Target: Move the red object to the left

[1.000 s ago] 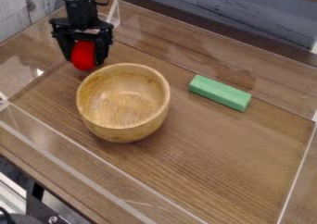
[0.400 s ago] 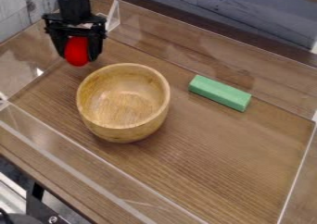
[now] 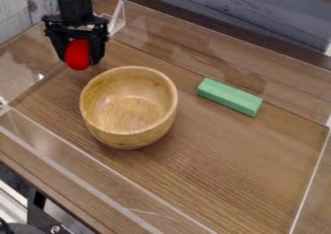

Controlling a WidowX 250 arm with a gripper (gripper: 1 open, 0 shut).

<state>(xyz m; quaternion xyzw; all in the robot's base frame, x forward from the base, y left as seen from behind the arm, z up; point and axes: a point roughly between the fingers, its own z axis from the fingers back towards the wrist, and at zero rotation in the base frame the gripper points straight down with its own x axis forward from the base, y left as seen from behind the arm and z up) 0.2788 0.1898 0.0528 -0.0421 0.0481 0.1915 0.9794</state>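
The hand (image 3: 77, 52) points down at the tabletop's (image 3: 220, 160) far left, its fingers gripping the red object (image 3: 80, 52), beyond the wooden bowl (image 3: 128, 105)

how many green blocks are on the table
1. The green block lies flat on the wooden table, right of the wooden bowl. Another could hide inside the bowl, though its visible interior looks empty.
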